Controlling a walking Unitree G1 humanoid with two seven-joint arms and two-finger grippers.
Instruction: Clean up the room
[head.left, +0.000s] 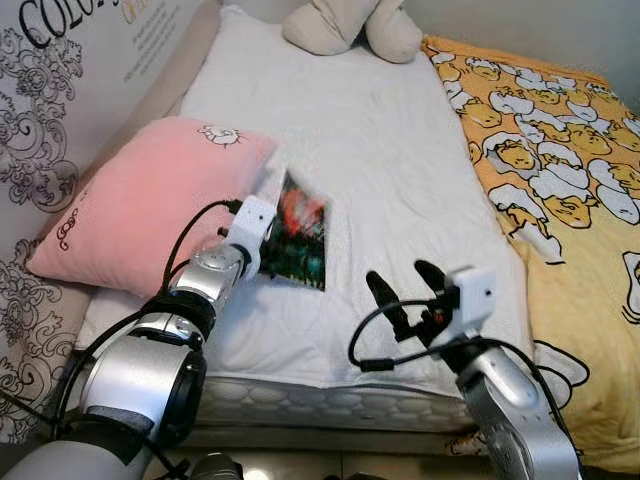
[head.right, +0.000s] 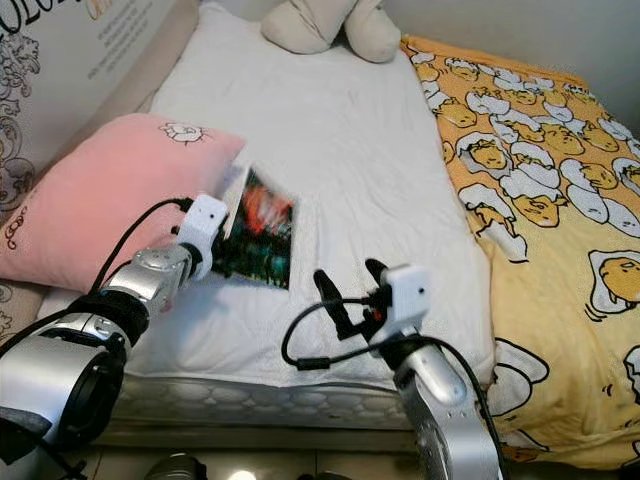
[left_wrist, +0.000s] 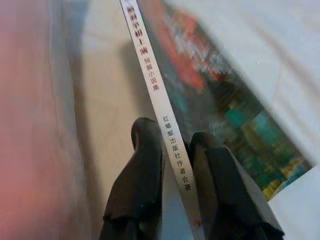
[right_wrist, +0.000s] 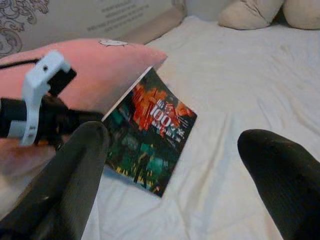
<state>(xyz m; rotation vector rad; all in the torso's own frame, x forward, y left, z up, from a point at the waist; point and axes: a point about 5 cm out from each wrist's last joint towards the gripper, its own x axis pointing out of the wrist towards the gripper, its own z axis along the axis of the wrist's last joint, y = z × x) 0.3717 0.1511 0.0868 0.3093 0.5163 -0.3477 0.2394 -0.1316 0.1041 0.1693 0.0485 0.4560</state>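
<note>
**A:** What do you have in hand now?

**B:** My left claw (left_wrist: 172, 150) is closed on the book (head.left: 300, 232), pinching it at the spine edge. The book lies on the white sheet of the bed (head.left: 400, 180), just beside the pink pillow (head.left: 140, 205). The spine side is lifted and tilted, while the opposite edge, I think, rests on the sheet.

**A:** How do I do this step well?

**B:** I judge the grip is thin, only on the spine, so the cover and pages can swing open or the book can slip. I would lift slowly and keep the spine upward, so the pages hang closed. I would also keep it away from the pillow, so the corner does not catch there.

**A:** And how are the arms placed?

**B:** The left arm reaches forward over the edge of the mattress, with the wrist beside the pillow and the fingers pointing along the spine. The right claw (head.left: 405, 285) hovers over the near part of the bed, well apart from the book. Its fingers are spread wide and hold nothing, and they point toward the book.

**A:** Should the right one help?

**B:** If the book sags, it can support the free edge from below.
</note>
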